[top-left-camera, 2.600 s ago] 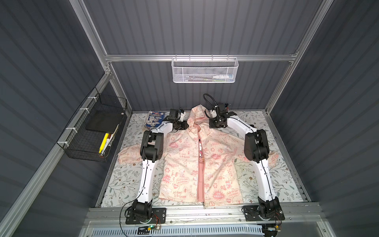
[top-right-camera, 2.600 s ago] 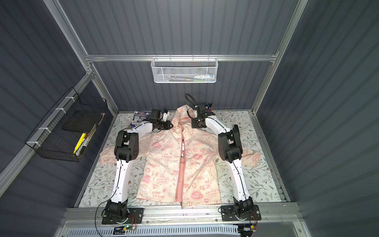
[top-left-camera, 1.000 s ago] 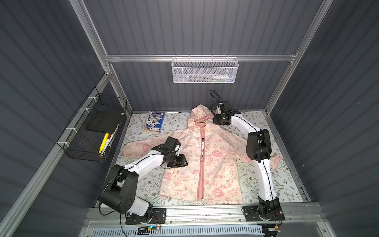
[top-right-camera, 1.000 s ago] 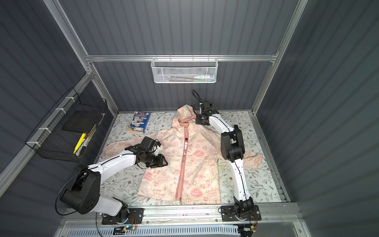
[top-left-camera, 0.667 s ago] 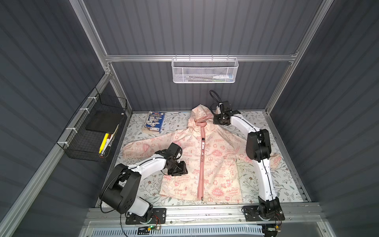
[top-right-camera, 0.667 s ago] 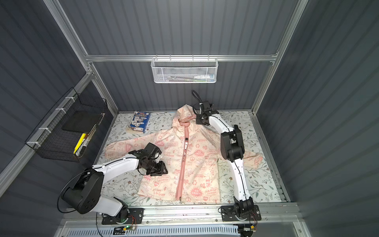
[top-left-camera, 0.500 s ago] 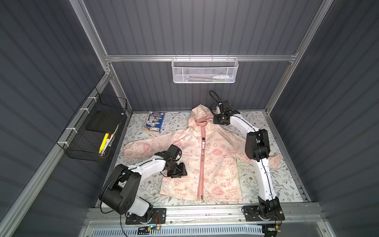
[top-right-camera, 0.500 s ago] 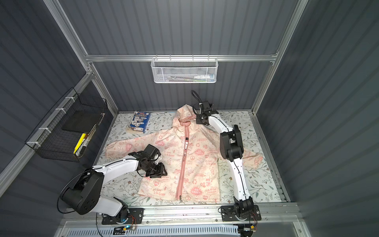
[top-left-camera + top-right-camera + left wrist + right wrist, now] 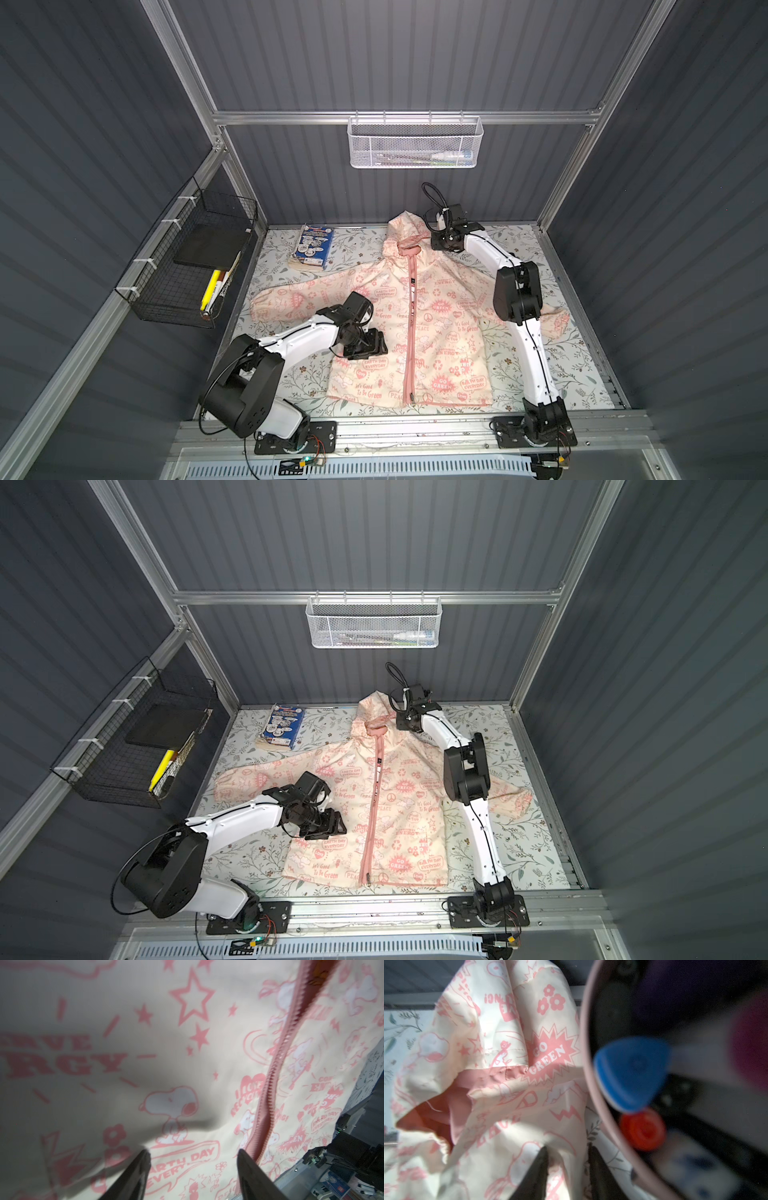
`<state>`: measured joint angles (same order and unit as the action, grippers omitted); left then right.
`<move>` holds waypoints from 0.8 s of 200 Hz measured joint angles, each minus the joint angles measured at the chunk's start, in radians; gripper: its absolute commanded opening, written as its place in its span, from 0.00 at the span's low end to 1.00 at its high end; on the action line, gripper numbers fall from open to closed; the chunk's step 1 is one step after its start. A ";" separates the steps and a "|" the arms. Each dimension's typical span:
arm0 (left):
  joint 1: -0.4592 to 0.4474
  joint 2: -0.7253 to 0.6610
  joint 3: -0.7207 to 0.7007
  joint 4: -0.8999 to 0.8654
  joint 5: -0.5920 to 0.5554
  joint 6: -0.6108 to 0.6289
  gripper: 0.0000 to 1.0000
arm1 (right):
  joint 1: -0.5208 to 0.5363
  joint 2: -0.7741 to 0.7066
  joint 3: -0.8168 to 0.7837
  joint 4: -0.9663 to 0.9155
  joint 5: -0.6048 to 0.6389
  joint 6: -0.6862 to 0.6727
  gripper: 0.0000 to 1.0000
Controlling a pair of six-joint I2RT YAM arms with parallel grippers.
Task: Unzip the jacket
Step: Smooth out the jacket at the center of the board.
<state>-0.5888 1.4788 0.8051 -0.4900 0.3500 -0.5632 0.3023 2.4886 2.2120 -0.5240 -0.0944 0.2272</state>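
Jacket [image 9: 436, 316] flat, mid-mat [image 9: 291, 374]; hem just short of the front rail, hood tip near the back wall, bare mat either side, booklet [image 9: 311, 247] in the far left corner. Left gripper [image 9: 192, 1153] over the front panel, fingers wide apart, nothing between. Right gripper [image 9: 568, 1150] at hood edge, fingers parted around a fabric fold, seemingly loose; view blurred. Zipper axis runs front-to-back, hood pointing away from the arm bases.

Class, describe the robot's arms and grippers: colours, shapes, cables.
The left arm and right arm have white links and bulky black joints. The left gripper and right gripper each have two slim black fingers. A black cable loops above the right wrist.
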 measured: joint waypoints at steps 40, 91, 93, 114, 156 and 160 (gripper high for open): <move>0.013 0.100 0.299 0.064 -0.040 0.028 0.90 | -0.001 -0.173 -0.153 -0.023 -0.041 0.039 0.57; 0.235 0.170 0.361 0.253 -0.055 0.079 0.82 | 0.001 -0.673 -0.713 0.052 -0.017 0.178 0.43; 0.249 0.177 0.361 0.260 -0.057 0.082 0.82 | 0.002 -0.692 -0.739 0.055 -0.016 0.184 0.42; 0.359 0.261 0.361 0.323 -0.063 0.101 0.78 | 0.024 -0.818 -0.943 0.052 -0.004 0.251 0.34; 0.496 0.404 0.383 0.379 -0.063 0.117 0.75 | 0.120 -0.949 -1.251 0.011 -0.017 0.370 0.23; 0.502 0.415 0.387 0.381 -0.064 0.119 0.75 | 0.124 -0.957 -1.268 0.009 -0.021 0.377 0.22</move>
<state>-0.0868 1.8935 1.1919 -0.1093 0.2855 -0.4442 0.4267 1.5314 0.9443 -0.5148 -0.1154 0.6041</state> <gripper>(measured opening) 0.752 0.239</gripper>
